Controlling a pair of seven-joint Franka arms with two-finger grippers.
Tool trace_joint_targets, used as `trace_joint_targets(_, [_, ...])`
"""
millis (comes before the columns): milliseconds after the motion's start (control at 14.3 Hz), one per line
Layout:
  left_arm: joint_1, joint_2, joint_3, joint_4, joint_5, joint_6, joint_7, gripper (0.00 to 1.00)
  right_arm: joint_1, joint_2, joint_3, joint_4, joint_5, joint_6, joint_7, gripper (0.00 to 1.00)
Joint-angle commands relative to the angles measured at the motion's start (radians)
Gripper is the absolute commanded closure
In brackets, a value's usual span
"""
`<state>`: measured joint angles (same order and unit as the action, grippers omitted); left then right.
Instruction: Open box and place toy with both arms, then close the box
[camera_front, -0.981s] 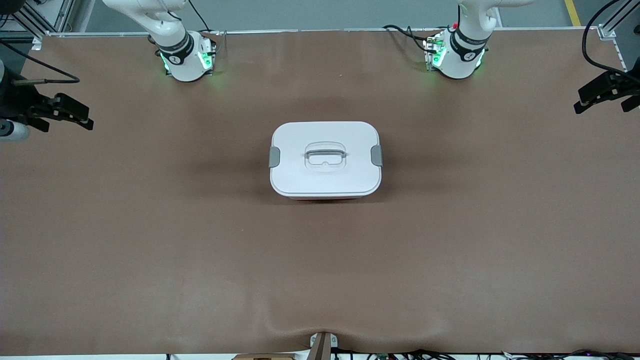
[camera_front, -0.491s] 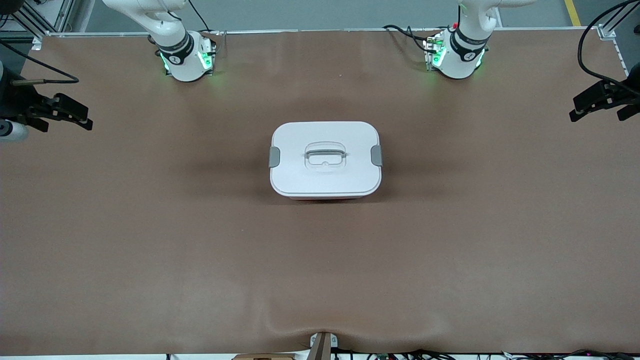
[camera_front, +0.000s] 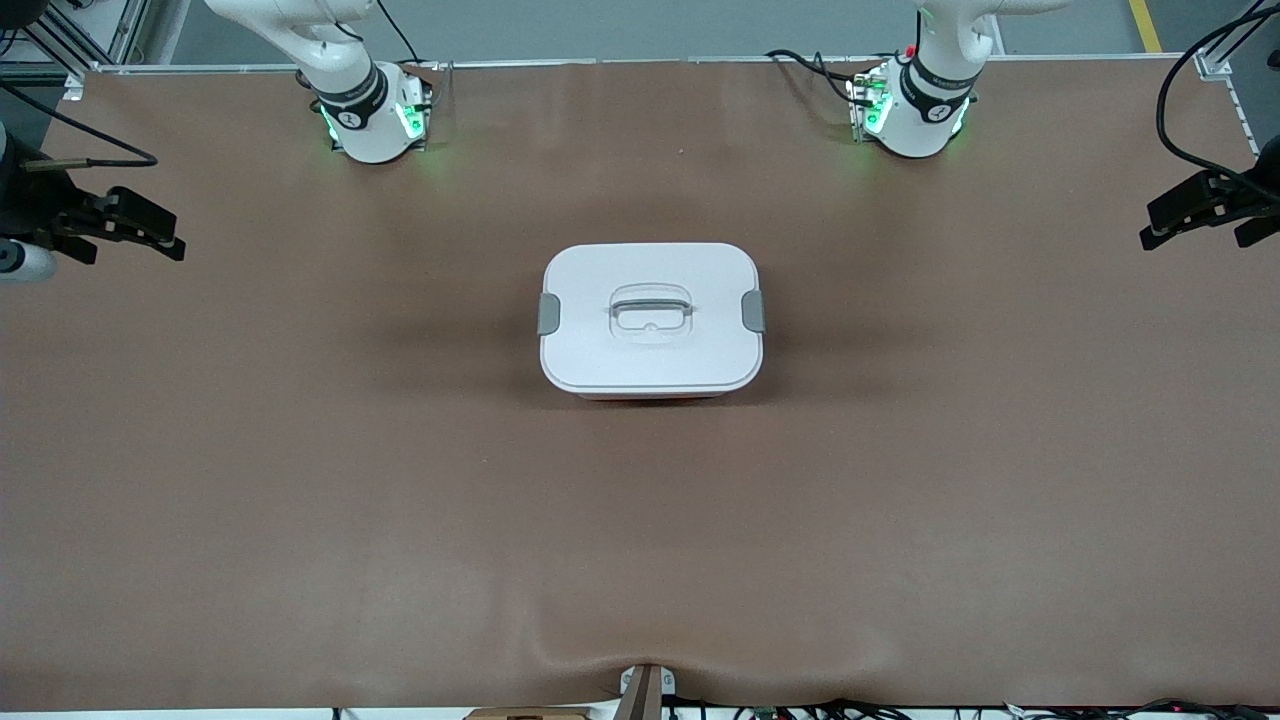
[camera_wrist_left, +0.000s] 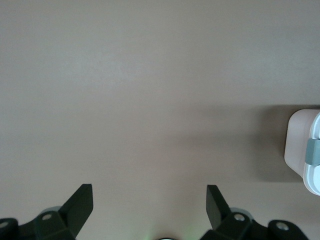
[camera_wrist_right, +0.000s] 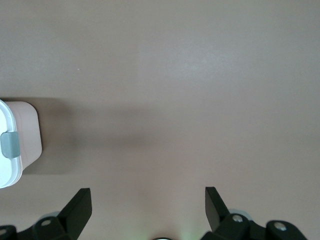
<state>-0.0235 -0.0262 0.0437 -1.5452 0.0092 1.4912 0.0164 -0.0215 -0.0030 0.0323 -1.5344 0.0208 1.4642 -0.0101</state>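
Front view: the box (camera_front: 651, 318) sits in the middle of the brown surface (camera_front: 300, 480) with its lid (camera_front: 650, 345) on, the handle (camera_front: 651, 305) lying flat and a grey clip (camera_front: 548, 314) at each short end. No toy shows anywhere. The left claw (camera_front: 1195, 212) hangs over the left arm's end of the surface and the right claw (camera_front: 125, 228) over the right arm's end, both well apart from the box, each arm waiting.

Left wrist view: the left claw (camera_wrist_left: 149, 200) has its fingers spread wide with nothing between them, bare surface below; one end of the box (camera_wrist_left: 304, 150) with its clip (camera_wrist_left: 313, 151) shows well off to one side of it.

Right wrist view: the right claw (camera_wrist_right: 148, 201) is likewise spread and grasps nothing, with the box's other end (camera_wrist_right: 17, 142) and clip (camera_wrist_right: 8, 145) off to one side.

A shut box with no toy in sight fits either a lid yet to be lifted or a toy already shut inside; these pictures do not settle which.
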Motion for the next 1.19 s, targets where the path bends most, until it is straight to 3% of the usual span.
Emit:
trace_joint_targets(0, [-0.003, 0.014, -0.007, 0.031, 0.017, -0.017, 0.010, 0.00, 0.000, -0.014, -0.003, -0.004, 0.019, 0.004, 0.002, 0.00])
trace_joint_targets(1121, [0.002, 0.014, -0.021, 0.030, 0.017, -0.019, 0.011, 0.00, 0.003, -0.014, -0.005, -0.001, 0.010, 0.012, 0.002, 0.00])
